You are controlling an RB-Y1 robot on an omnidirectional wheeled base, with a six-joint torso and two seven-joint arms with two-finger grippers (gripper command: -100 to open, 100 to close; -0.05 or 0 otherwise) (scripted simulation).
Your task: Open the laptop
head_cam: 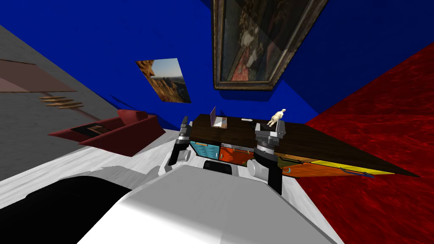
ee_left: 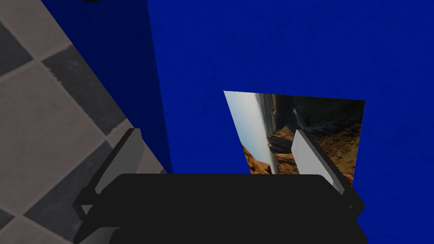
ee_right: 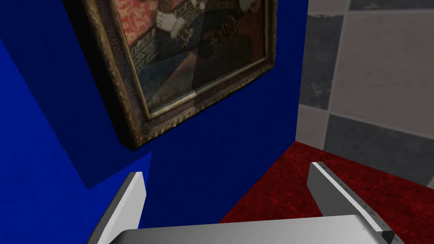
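Observation:
The laptop (head_cam: 218,120) stands on the dark tabletop (head_cam: 322,142), near its far left end. Its purple lid is raised upright over a light base. My left gripper (head_cam: 185,123) hangs just off the table's left end, a little short of the laptop. In the left wrist view the left gripper (ee_left: 218,154) stands open with nothing between its fingers. My right gripper (head_cam: 271,130) is over the table's front edge, to the right of the laptop. The right gripper (ee_right: 233,192) is also open and empty.
A pale figurine (head_cam: 277,116) stands on the table just beyond my right gripper, with a small white object (head_cam: 246,120) beside it. Coloured drawer fronts (head_cam: 231,154) run under the tabletop. A dark red sofa (head_cam: 116,131) sits to the left. A blue wall backs the table.

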